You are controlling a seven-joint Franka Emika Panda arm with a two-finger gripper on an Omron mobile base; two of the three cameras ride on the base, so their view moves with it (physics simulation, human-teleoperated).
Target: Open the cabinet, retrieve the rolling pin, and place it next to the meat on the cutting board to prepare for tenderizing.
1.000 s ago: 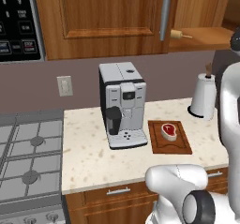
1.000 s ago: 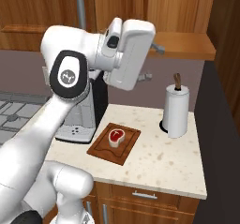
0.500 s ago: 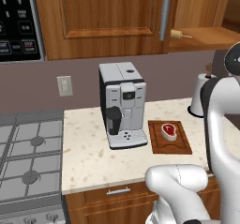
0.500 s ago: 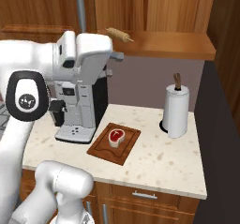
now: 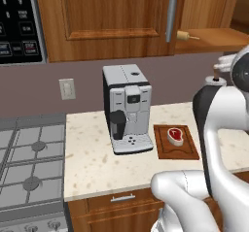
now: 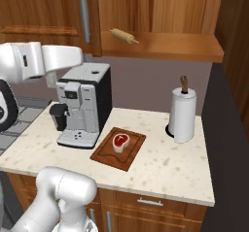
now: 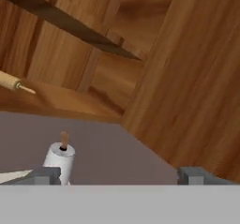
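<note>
Wooden rolling pin (image 6: 124, 36) unmoved on cabinet (image 6: 160, 46) shelf; arm swung aside, jaws wide.

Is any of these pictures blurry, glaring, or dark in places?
Left base view: sharp, even light, faint shadow beside the coffee machine. Right base view: equally crisp, no glare; the rolling pin reads clearly on the cabinet shelf. Hand view: softer and tilted, paper towel roll slightly fuzzy.

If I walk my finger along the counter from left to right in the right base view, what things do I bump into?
Coffee machine → cutting board with the meat on it → paper towel roll.
</note>
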